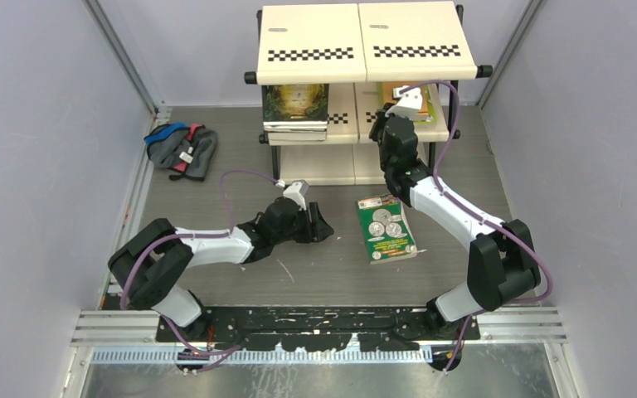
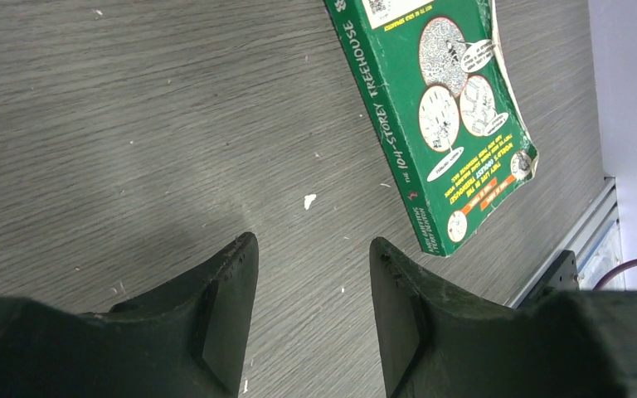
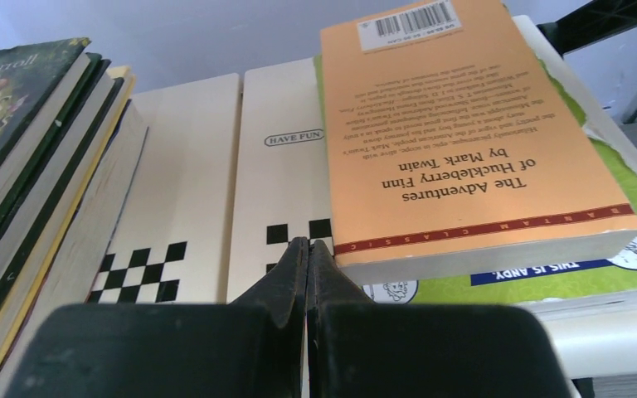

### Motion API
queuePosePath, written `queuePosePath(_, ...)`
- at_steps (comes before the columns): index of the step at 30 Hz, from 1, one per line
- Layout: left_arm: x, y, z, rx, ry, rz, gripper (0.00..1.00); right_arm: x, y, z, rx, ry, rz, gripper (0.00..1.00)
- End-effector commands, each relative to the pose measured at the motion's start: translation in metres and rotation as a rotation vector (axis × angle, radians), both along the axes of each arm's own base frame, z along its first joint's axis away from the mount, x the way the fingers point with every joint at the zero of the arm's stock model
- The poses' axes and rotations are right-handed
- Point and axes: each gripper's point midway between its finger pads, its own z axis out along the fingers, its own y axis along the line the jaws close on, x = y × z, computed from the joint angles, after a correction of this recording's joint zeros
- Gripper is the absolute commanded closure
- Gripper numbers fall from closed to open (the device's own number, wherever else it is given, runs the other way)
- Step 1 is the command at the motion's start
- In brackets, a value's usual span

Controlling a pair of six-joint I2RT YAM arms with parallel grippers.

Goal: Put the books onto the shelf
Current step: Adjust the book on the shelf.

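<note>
The green paperback [image 1: 386, 228] lies flat on the wood-grain counter [image 2: 133, 124], just right of the left gripper [image 2: 311, 249], whose jaws hang fairly wide with nothing between them. I'd go for the stiff spine edge, not the floppy curled corner. The right gripper [image 3: 308, 249] is pinched closed and empty at the shelf [image 3: 191, 166], over its smooth cream board beside the matte orange book [image 3: 464, 141].

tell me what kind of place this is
Likely a robot lab test cell: blank grey walls box in the table, two arms are bolted to a metal rail, and a small shelf holds staged books.
</note>
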Motion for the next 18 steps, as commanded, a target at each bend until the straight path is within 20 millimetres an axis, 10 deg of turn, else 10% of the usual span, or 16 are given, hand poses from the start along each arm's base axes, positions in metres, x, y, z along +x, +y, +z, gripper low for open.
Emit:
queuePosePath(1, 0.005, -0.008, 0.014, -0.064, -0.035, -0.007, 0.48, -0.001, -0.01, 0.025, 0.008, -0.076, -0.063, 0.99)
queuePosePath(18, 0.005, -0.008, 0.016, -0.072, -0.034, -0.005, 0.48, -0.011, 0.024, 0.042, 0.011, -0.086, 0.147, 0.99)
